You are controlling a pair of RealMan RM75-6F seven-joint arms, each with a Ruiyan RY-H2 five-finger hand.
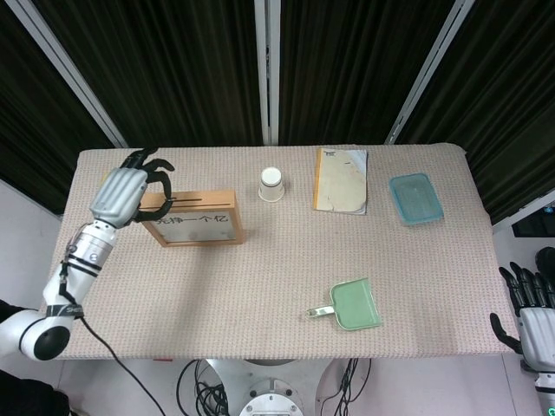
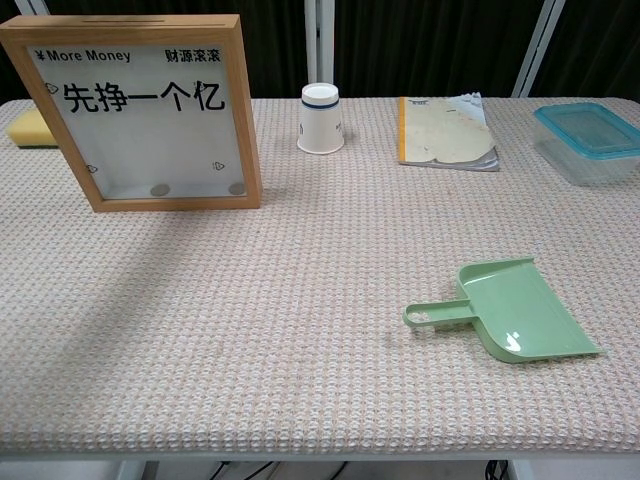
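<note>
My left hand [image 1: 124, 192] hangs over the table's back left, above the left end of the wooden coin box [image 1: 192, 221]. Its fingers are loosely bent and apart, and it holds nothing. It covers the yellow sponge in the head view; the chest view shows the sponge [image 2: 25, 127] lying behind the box [image 2: 140, 110], with no hand in sight. My right hand [image 1: 531, 312] stays off the table's front right corner, fingers apart and empty.
A white paper cup [image 1: 271, 184] stands upside down at the back middle, a worn notebook [image 1: 341, 179] to its right, then a blue lidded container [image 1: 416, 198]. A green dustpan [image 1: 351, 305] lies at the front right on the woven tablecloth [image 1: 260, 277].
</note>
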